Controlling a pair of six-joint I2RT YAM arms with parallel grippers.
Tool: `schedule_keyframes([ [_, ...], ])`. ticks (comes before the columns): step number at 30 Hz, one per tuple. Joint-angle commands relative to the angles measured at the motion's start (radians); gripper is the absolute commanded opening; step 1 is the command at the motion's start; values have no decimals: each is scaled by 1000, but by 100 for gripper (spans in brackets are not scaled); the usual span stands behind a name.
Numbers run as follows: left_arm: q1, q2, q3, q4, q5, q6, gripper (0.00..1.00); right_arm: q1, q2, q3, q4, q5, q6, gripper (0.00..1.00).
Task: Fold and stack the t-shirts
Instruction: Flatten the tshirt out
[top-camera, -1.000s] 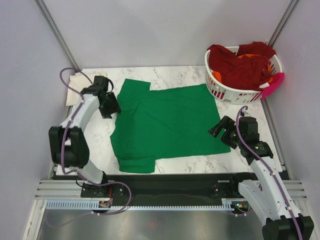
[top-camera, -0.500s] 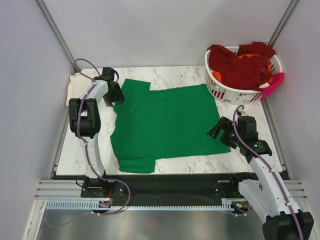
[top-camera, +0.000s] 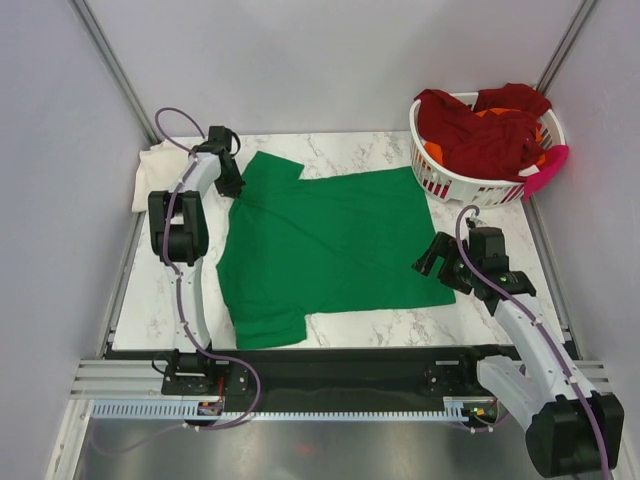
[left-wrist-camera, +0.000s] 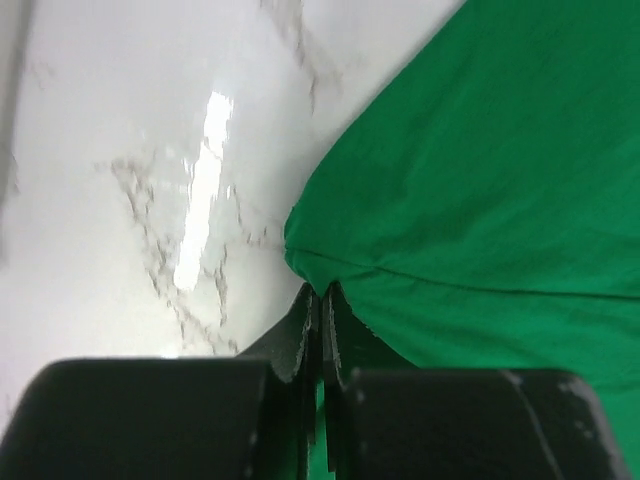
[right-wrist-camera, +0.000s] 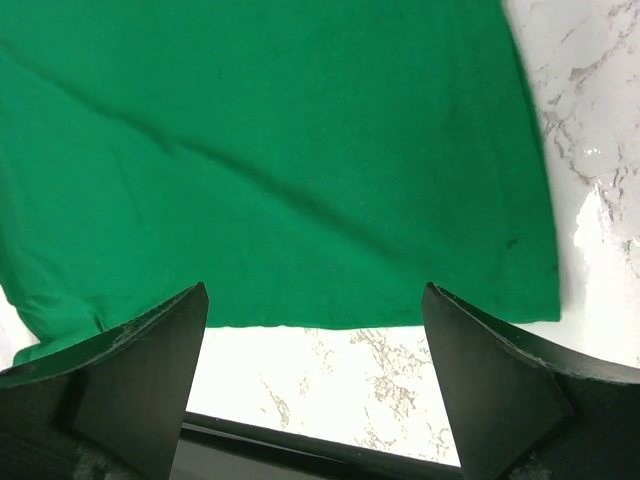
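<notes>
Green shirt (top-camera: 330, 240) lies flat on table (top-camera: 150, 290). Left gripper (left-wrist-camera: 322, 305) is pressed together on the far sleeve's edge, a thin bite only. Right gripper (right-wrist-camera: 315, 300) is spread wide over the near hem corner, holding nothing. Risk: the sleeve slips out on lift, or a one-sided pull drags and wrinkles the shirt.
</notes>
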Motion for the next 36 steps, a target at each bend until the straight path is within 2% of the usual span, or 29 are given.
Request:
schedule_keyframes([
  [1, 17, 38, 181, 5, -57, 94, 2, 1, 33, -2, 66, 11, -28, 96],
  [3, 21, 68, 306, -45, -86, 125, 22, 2, 51, 1, 74, 13, -30, 96],
  [4, 22, 100, 345, -62, -103, 154, 35, 2, 57, 3, 80, 14, -30, 97],
  [5, 22, 111, 376, -82, -124, 165, 65, 2, 63, 4, 81, 13, -30, 97],
  [6, 22, 117, 410, -110, -187, 174, 76, 2, 68, 4, 84, 14, -30, 97],
  [8, 22, 89, 404, -125, -274, 171, 81, 3, 73, 4, 91, 14, -28, 97],
  [12, 20, -38, 259, -127, -316, 106, 81, 2, 85, 1, 110, 10, -25, 97],
  [13, 18, -73, 223, -127, -304, 87, 78, 3, 88, -1, 117, 7, -25, 97],
  [14, 15, -101, 191, -124, -281, 67, 70, 3, 93, -2, 123, 4, -22, 97],
  [16, -4, -171, 93, -83, -169, 33, 65, 3, 105, -4, 140, 1, -19, 97],
  [17, -14, -185, 59, -58, -58, 27, 61, 3, 108, -4, 147, -4, -16, 97],
  [18, -35, -204, 3, -33, -1, 32, 60, 3, 116, -2, 153, -6, -16, 97],
  [20, -57, -193, -23, 5, 58, 19, 59, 3, 120, 1, 154, -13, -16, 97],
  [28, -67, -51, -76, 28, 57, -27, 59, 5, 59, 13, 115, -9, -28, 98],
  [33, 3, -50, -138, 25, -16, -28, 60, 5, 59, 3, 111, -18, -34, 98],
  [36, 28, -57, -122, 13, -46, -4, 60, 5, 65, 1, 112, -21, -45, 98],
])
